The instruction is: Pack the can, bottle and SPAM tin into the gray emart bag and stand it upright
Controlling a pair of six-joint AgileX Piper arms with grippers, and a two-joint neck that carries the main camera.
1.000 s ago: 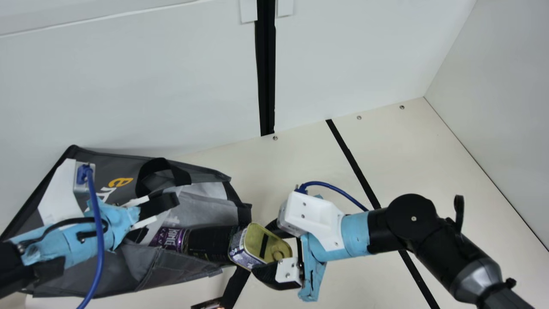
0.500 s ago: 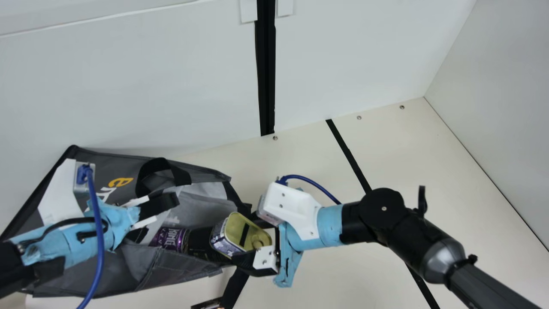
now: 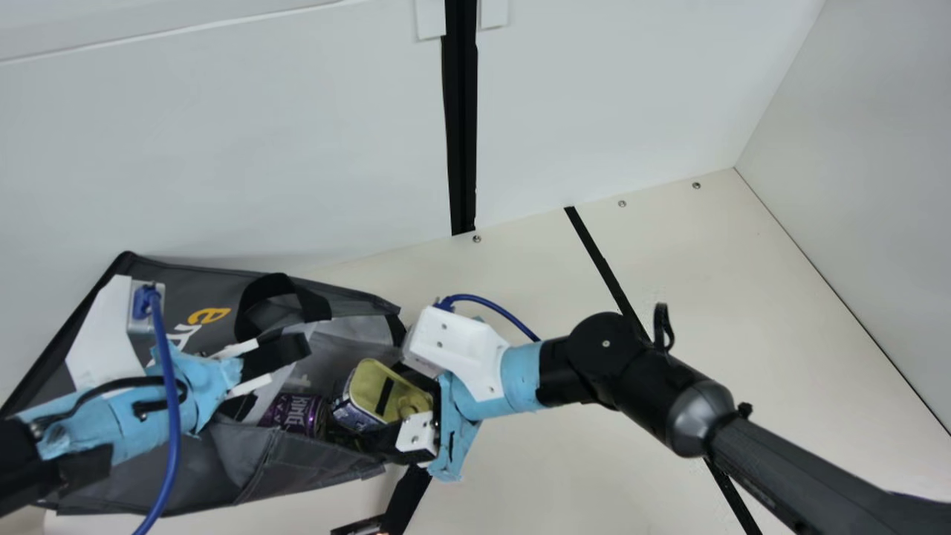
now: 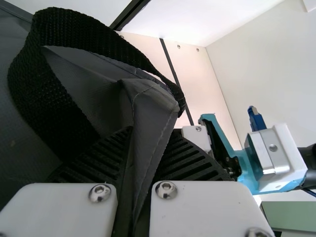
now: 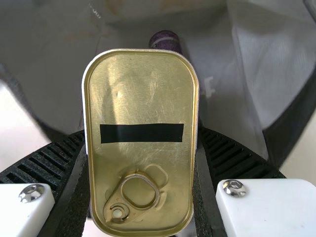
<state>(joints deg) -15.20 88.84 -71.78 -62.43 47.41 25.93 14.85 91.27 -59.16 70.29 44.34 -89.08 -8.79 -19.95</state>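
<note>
You are shifting the gold-ended, rounded rectangular metal SPAM tin [image 3: 383,390], gripped between the right gripper's [image 5: 141,140] fingers, leftward into the mouth of the gray fabric emart bag [image 3: 312,468], lower left in the main view, advancing the packing while the left gripper's [image 4: 152,133] fingers are pinching its edge.

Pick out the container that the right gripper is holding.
The SPAM tin, clamped in the right gripper, with a gold lid and black strip; the purple container lies deeper in the gray bag.
</note>
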